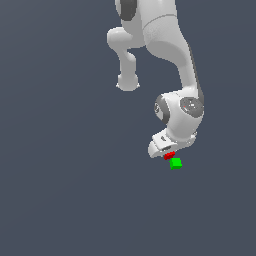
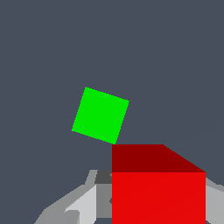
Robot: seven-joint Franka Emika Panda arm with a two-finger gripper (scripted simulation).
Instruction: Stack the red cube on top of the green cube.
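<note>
The red cube (image 1: 169, 155) sits between the fingers of my white gripper (image 1: 167, 152), which is shut on it. In the wrist view the red cube (image 2: 158, 188) fills the near part of the picture, with a grey finger (image 2: 81, 203) showing beside it. The green cube (image 1: 175, 163) rests on the dark floor just past the red cube, toward the exterior view's right and lower in the picture. Seen from the wrist, the green cube (image 2: 100, 115) looks much smaller and farther off than the red one, and is turned slightly. The red cube is just above it, slightly to one side.
The floor (image 1: 60, 190) is plain dark grey-blue all around. The arm's white links (image 1: 165, 35) rise above the gripper toward the top of the exterior view.
</note>
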